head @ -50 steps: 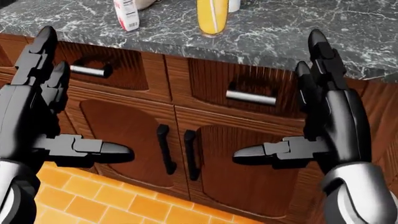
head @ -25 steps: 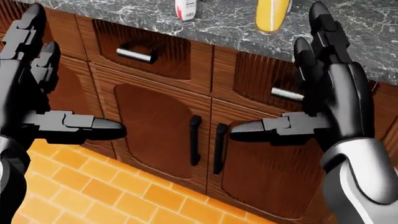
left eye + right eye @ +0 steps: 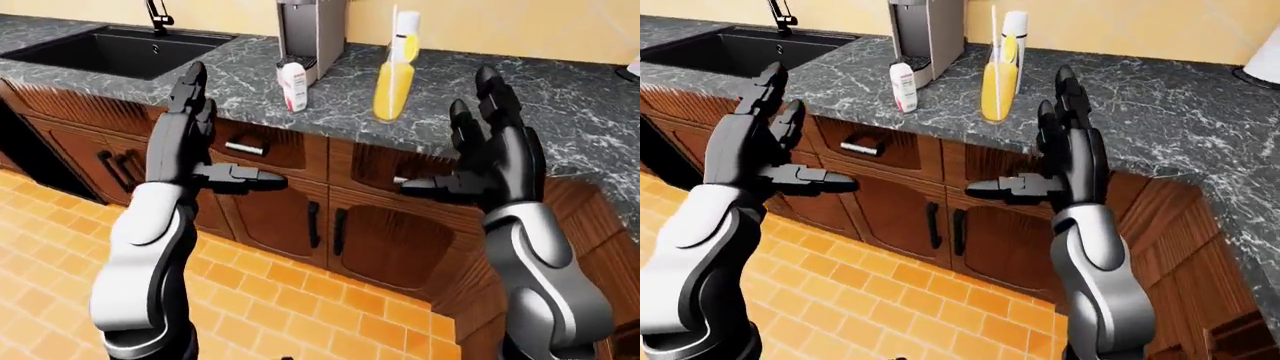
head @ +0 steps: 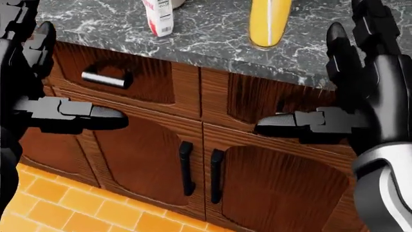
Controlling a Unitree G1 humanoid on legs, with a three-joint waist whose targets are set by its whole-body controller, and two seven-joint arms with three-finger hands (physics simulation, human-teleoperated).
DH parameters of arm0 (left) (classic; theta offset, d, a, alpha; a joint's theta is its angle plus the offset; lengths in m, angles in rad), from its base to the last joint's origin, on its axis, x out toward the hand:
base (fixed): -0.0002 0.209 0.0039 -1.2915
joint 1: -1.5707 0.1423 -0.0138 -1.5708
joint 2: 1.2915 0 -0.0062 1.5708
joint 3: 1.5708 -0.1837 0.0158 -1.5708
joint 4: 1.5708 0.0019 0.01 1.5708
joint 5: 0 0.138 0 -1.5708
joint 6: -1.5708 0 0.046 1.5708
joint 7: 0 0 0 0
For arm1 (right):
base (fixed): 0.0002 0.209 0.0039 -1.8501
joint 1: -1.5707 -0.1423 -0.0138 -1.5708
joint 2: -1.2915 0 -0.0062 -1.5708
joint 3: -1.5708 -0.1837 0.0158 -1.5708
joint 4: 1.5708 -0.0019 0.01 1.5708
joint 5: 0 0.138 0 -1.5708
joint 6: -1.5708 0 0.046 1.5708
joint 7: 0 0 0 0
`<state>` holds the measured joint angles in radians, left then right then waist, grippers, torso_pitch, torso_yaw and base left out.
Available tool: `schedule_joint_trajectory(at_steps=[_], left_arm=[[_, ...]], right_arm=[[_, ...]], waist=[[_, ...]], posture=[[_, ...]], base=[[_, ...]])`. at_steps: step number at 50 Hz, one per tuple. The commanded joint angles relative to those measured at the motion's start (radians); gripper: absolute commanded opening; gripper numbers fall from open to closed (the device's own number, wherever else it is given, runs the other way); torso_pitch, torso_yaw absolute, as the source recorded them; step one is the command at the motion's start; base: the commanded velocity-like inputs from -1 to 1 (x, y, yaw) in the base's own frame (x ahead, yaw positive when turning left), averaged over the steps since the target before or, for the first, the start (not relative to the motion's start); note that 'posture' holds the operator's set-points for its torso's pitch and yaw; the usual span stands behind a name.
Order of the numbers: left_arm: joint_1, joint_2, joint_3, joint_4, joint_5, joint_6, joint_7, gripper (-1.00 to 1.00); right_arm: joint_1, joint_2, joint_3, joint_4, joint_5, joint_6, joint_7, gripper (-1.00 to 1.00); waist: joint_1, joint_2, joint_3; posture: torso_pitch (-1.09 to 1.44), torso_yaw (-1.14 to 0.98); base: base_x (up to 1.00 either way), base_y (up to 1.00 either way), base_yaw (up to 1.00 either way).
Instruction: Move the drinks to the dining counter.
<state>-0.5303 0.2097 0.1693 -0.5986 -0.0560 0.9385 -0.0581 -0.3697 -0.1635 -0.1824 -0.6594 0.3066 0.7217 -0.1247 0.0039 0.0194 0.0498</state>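
A tall glass of orange juice with a straw stands on the dark marble counter near its edge. To its left stands a small white and red carton. Just behind the glass is a white bottle. Both of my hands are raised before the cabinet fronts, with their fingers reaching above the counter edge in view, and neither touches the drinks. My left hand is open, fingers up and thumb pointing right. My right hand is open below and right of the glass, thumb pointing left. The head view shows the glass and carton at the top.
A grey coffee machine stands behind the carton, and a black sink with a tap lies at the left. Brown drawers and cabinet doors with dark handles run below the counter. Orange floor tiles lie beneath. A white object sits at the far right.
The whole head picture has shifted, so the camera has moved: carton and glass slid right, then partly back left. Both hands stay open and raised, the right one now higher in view.
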Motion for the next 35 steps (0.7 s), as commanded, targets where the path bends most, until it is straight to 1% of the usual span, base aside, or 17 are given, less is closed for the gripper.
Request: schedule_joint_trajectory(at_steps=[1, 3, 4, 6, 10, 14, 16, 18, 19, 20, 22, 26, 28, 29, 31, 33, 35], left_arm=[[-0.031, 0.011, 0.001, -0.032, -0.012, -0.020, -0.002, 1.00], [-0.030, 0.014, 0.003, -0.037, -0.017, -0.017, 0.000, 1.00], [-0.027, 0.015, 0.004, -0.034, -0.018, -0.023, 0.001, 1.00], [-0.027, 0.019, 0.009, -0.034, -0.018, -0.026, 0.008, 1.00], [-0.027, 0.025, 0.013, -0.035, -0.019, -0.025, 0.015, 1.00], [-0.026, 0.027, 0.010, -0.029, -0.018, -0.033, 0.019, 1.00], [-0.026, 0.025, 0.005, -0.024, -0.016, -0.036, 0.020, 1.00], [-0.029, 0.023, 0.001, -0.019, -0.012, -0.040, 0.021, 1.00], [-0.031, 0.021, -0.003, -0.017, -0.011, -0.041, 0.020, 1.00], [-0.032, 0.021, -0.004, -0.020, -0.009, -0.037, 0.020, 1.00], [-0.032, 0.020, -0.005, -0.018, -0.007, -0.039, 0.017, 1.00], [-0.036, 0.017, -0.010, -0.013, -0.001, -0.041, 0.016, 1.00], [-0.039, 0.016, -0.010, -0.011, 0.001, -0.041, 0.014, 1.00], [-0.042, 0.016, -0.011, -0.009, 0.002, -0.040, 0.015, 1.00], [-0.043, 0.015, -0.013, -0.008, 0.004, -0.040, 0.014, 1.00], [-0.044, 0.014, -0.014, -0.007, 0.006, -0.042, 0.012, 1.00], [-0.043, 0.013, -0.014, -0.004, 0.008, -0.046, 0.010, 1.00]], right_arm=[[-0.022, -0.004, -0.007, -0.031, 0.000, -0.021, -0.009, 1.00], [-0.021, -0.005, -0.008, -0.042, 0.002, -0.017, -0.013, 1.00], [-0.024, -0.007, -0.009, -0.050, 0.001, -0.014, -0.017, 1.00], [-0.024, -0.016, 0.003, -0.051, -0.025, -0.023, -0.015, 1.00], [-0.024, -0.011, 0.010, -0.046, -0.050, -0.027, 0.000, 1.00], [-0.031, -0.005, 0.001, -0.053, -0.056, -0.020, 0.001, 1.00], [-0.031, -0.004, -0.003, -0.053, -0.053, -0.023, 0.000, 1.00], [-0.034, -0.004, -0.010, -0.057, -0.044, -0.019, -0.003, 1.00], [-0.033, -0.004, -0.012, -0.054, -0.041, -0.024, -0.004, 1.00], [-0.035, -0.005, -0.014, -0.056, -0.037, -0.021, -0.009, 1.00], [-0.036, -0.008, -0.019, -0.054, -0.030, -0.024, -0.013, 1.00], [-0.033, -0.014, -0.015, -0.049, -0.032, -0.033, -0.017, 1.00], [-0.034, -0.014, -0.016, -0.048, -0.032, -0.035, -0.020, 1.00], [-0.034, -0.014, -0.017, -0.045, -0.031, -0.038, -0.019, 1.00], [-0.034, -0.014, -0.018, -0.043, -0.029, -0.041, -0.021, 1.00], [-0.031, -0.016, -0.022, -0.041, -0.027, -0.048, -0.020, 1.00], [-0.032, -0.021, -0.036, -0.043, -0.021, -0.046, -0.029, 1.00]], waist=[[0.001, 0.009, -0.019], [0.002, 0.080, -0.031], [0.009, 0.063, -0.038], [0.024, 0.054, -0.018], [0.002, 0.033, -0.050], [0.007, -0.031, 0.008], [0.012, -0.066, 0.008], [0.012, -0.130, -0.020], [0.001, -0.100, -0.001], [0.013, -0.101, -0.009], [-0.003, -0.064, -0.035], [-0.018, -0.004, -0.026], [-0.019, 0.033, -0.043], [-0.010, 0.024, -0.029], [0.000, 0.039, 0.002], [0.011, 0.024, -0.014], [0.024, -0.003, -0.008]], posture=[[0.00, 0.00], [0.00, 0.00], [0.00, 0.00], [0.00, 0.00], [0.00, 0.00], [0.00, 0.00], [0.00, 0.00], [0.00, 0.00], [0.00, 0.00], [0.00, 0.00], [0.00, 0.00], [0.00, 0.00], [0.00, 0.00], [0.00, 0.00], [0.00, 0.00], [0.00, 0.00], [0.00, 0.00]], base=[[0.00, 0.00, -1.00], [0.00, 0.00, -1.00], [0.00, 0.00, -0.62], [0.00, 0.00, -0.09], [0.04, 0.00, 0.00], [0.46, 0.17, 0.00], [0.48, 0.27, 0.00], [0.48, 0.27, 0.00], [0.49, 0.22, 0.00], [0.48, 0.08, 0.00], [0.48, 0.00, 0.00], [0.48, 0.00, 0.00], [0.52, 0.10, 0.00], [0.56, 0.12, 0.00], [0.58, 0.12, 0.00], [0.59, 0.12, 0.00], [0.54, 0.06, 0.00]])
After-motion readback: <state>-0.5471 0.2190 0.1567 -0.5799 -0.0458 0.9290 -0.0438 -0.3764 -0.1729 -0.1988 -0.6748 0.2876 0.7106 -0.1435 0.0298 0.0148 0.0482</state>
